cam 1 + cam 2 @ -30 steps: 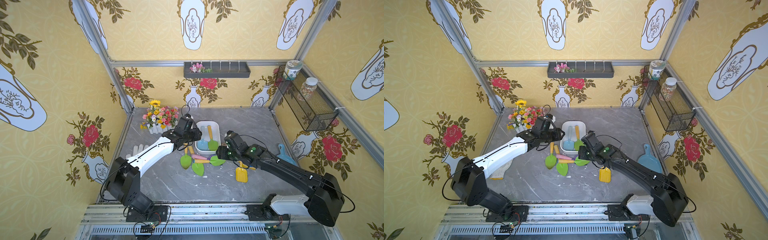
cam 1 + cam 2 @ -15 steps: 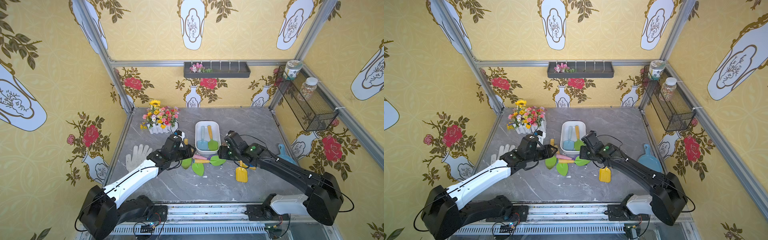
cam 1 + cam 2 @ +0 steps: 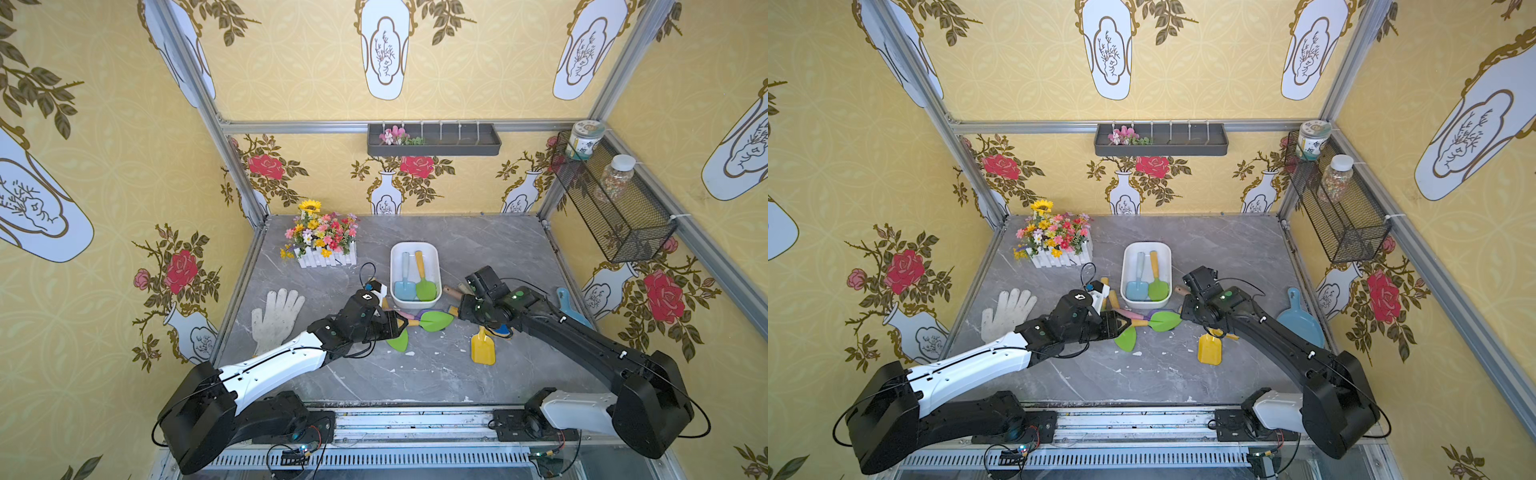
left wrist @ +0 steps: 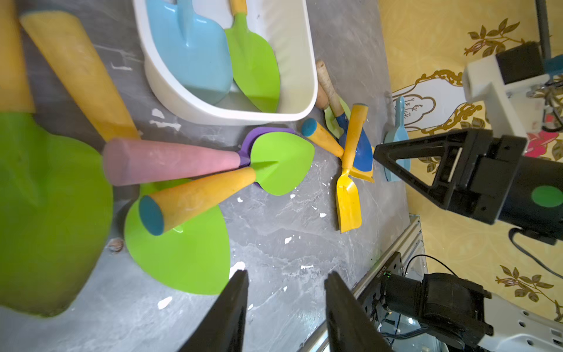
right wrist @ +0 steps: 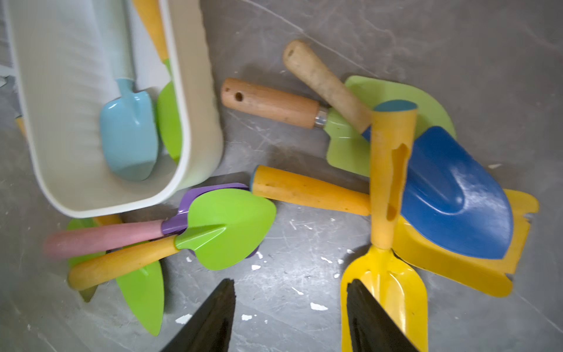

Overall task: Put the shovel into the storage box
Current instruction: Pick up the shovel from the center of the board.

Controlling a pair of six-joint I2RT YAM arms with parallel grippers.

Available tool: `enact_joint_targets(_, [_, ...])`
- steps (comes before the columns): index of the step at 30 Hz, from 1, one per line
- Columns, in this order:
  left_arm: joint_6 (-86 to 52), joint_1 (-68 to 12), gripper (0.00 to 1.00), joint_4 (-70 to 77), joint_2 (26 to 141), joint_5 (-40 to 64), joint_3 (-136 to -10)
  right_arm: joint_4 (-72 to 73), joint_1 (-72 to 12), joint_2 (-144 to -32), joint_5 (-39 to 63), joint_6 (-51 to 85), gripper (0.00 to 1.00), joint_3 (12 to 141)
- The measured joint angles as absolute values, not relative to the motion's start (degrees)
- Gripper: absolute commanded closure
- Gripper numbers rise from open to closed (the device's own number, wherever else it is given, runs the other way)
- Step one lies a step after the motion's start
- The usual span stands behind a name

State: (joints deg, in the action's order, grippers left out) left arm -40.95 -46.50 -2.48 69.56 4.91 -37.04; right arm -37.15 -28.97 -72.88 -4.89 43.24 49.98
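Left gripper (image 4: 286, 274) and right gripper (image 5: 291, 283) are pictured spread and empty. Two shovels (image 3: 405, 289) lie in the storage box (image 3: 415, 245), mid-frame; others are heaped just below it. In a grasp, crossed handles (image 5: 384, 183) could be dragged along. The stack under the yellow shovel (image 5: 393, 283) is revealed in both wrist views.

Storage box (image 3: 415, 248) open-topped; blue shovel (image 3: 405, 289), green shovel (image 3: 426, 289) inside; loose shovels (image 3: 434, 321) crowd near end.
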Motion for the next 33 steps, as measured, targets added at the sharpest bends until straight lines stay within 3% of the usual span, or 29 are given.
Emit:
enact_joint_targets(13, [-40.69,-50.65,0.54,0.86,75.55,4.91,-40.03,-38.94,-23.16,-72.18,-4.84,43.44,0.40,44.77])
enact_joint_targets(33, [-40.53,-50.89,0.54,1.74,75.85,4.86,-39.94,-32.40,-19.79,-80.75,-2.61,40.27,0.51,44.42])
